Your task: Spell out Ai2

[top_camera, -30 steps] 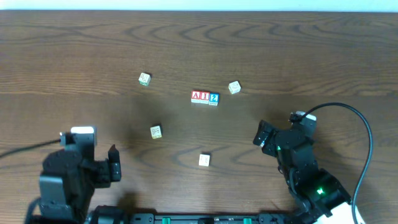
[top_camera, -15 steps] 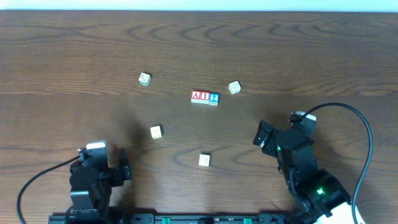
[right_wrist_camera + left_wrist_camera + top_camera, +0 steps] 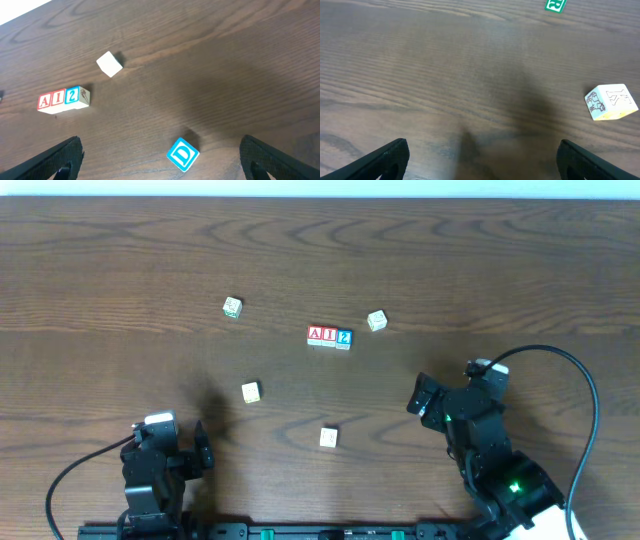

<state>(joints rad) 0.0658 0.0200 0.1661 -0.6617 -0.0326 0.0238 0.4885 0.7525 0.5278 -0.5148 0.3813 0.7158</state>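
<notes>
The red "A" cube point(image 3: 315, 334), red "I" cube point(image 3: 329, 335) and blue "2" cube point(image 3: 344, 337) stand touching in a row at the table's middle, reading A I 2. The right wrist view shows them at its left: "A" point(image 3: 45, 101), "I" point(image 3: 58, 98), "2" point(image 3: 73, 95). My left gripper point(image 3: 200, 448) is open and empty at the front left point(image 3: 482, 162). My right gripper point(image 3: 420, 395) is open and empty at the front right point(image 3: 162, 164), well short of the row.
A blue "D" cube point(image 3: 182, 154) lies on the table below my right fingers, not held. Pale cubes lie scattered: one point(image 3: 232, 307), one point(image 3: 377, 320), one point(image 3: 250, 391) and one point(image 3: 328, 437). The left wrist view shows a pale cube point(image 3: 611, 102) and a green-marked one point(image 3: 555, 4).
My left arm has drawn back toward the table's front edge and folded down. The right arm and all cubes have not moved.
</notes>
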